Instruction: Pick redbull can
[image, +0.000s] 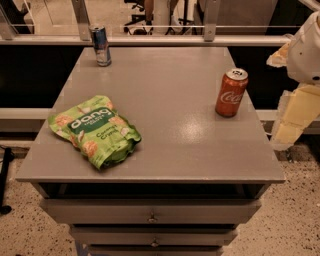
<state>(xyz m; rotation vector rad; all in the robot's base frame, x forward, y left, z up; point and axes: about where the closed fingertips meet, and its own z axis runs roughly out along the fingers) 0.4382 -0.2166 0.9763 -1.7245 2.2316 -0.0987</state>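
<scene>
The redbull can (100, 45), slim and blue-and-silver, stands upright at the far left corner of the grey table (165, 150). My gripper (290, 127) hangs off the table's right side, beyond the edge, below the white arm (306, 50). It is far from the redbull can, across the table's width, and holds nothing that I can see.
A red Coca-Cola can (231, 92) stands upright near the right edge, close to my gripper. A green snack bag (95, 130) lies at the front left. A railing (150, 40) runs behind the table. Drawers (152, 212) sit under the tabletop.
</scene>
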